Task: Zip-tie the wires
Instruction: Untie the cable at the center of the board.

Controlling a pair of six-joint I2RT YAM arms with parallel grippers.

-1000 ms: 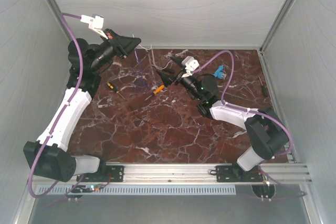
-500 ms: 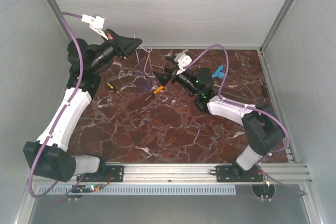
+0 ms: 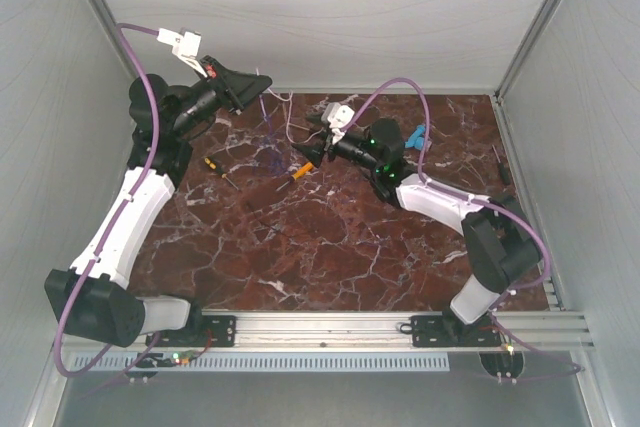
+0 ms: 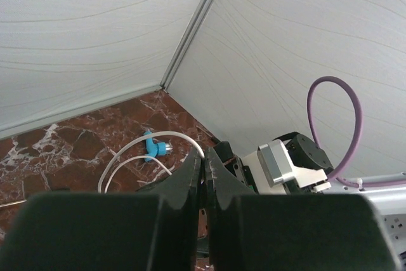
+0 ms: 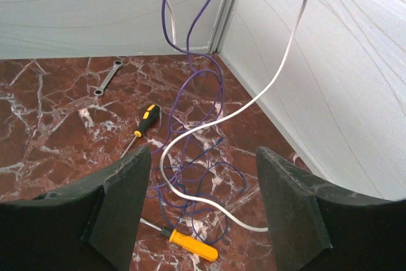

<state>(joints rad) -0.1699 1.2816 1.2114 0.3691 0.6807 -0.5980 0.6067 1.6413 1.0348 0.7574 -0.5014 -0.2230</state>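
The wires (image 3: 272,135) are thin purple loops with a whitish strand. They hang from my left gripper (image 3: 262,80) down to the marble table (image 3: 300,237). In the left wrist view my left gripper (image 4: 203,157) is shut, with the white strand pinched at its tip. In the right wrist view the purple loops (image 5: 196,87) and the white strand (image 5: 254,103) hang in front of my right gripper (image 5: 203,179). It is open, with the coil on the table lying between its fingers. In the top view my right gripper (image 3: 305,154) is just right of the wires.
An orange-handled screwdriver (image 5: 190,245) lies under the coil and also shows in the top view (image 3: 300,171). A black-and-yellow screwdriver (image 5: 148,117) and a small wrench (image 5: 108,75) lie beyond it. A blue connector (image 3: 416,135) lies at the back right. The enclosure walls are close.
My right gripper has moved left and slightly back, up to the hanging wires. My left gripper has stayed raised and holds the wires.
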